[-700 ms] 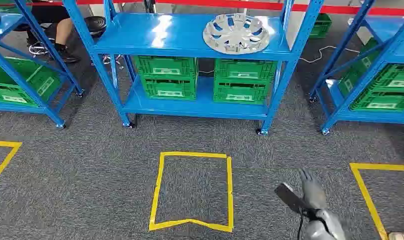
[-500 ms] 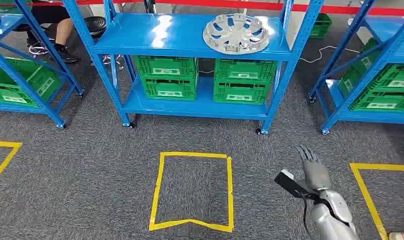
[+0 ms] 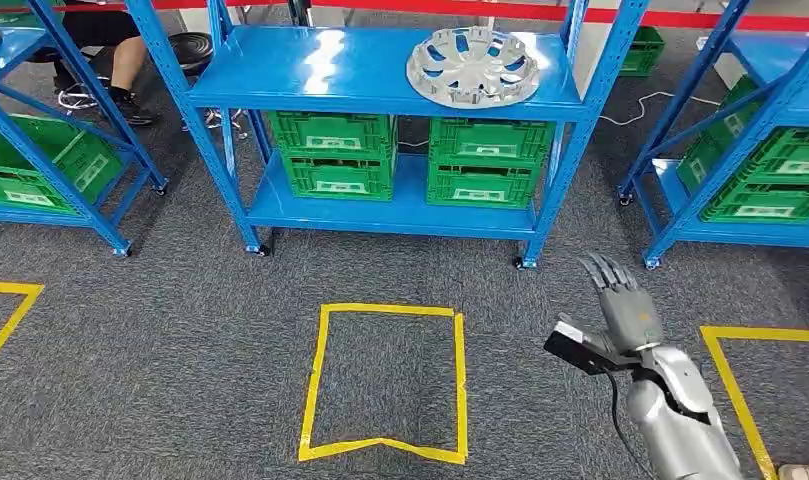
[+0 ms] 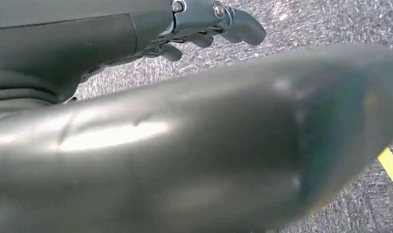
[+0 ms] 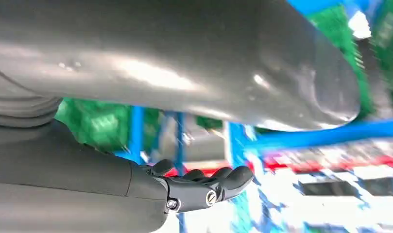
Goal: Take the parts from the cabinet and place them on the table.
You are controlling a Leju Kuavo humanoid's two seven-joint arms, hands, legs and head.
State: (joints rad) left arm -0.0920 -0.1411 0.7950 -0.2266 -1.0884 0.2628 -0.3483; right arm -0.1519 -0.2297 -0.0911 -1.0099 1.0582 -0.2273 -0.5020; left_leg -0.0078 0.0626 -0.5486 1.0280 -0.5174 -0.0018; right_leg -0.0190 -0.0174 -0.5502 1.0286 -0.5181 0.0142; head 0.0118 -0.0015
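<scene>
Higher in the lower right than before, my right hand (image 3: pixel 628 312) had risen, fingers spread, holding nothing. Left hand (image 4: pixel 204 26) hung empty, fingers loosely curled. Silver wheel cover (image 3: pixel 473 65) lay on the blue shelf (image 3: pixel 320 75), upper centre.

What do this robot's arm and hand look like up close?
The right arm is a rounded silver shell with a black cable running along it. The right hand is grey, with slim darker fingers and a black block at its side. The left hand is dark grey with visible screws.

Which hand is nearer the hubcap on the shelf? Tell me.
Right. The right hand is raised toward the shelf, below and right of the hubcap. The left hand hangs over the carpet.
</scene>
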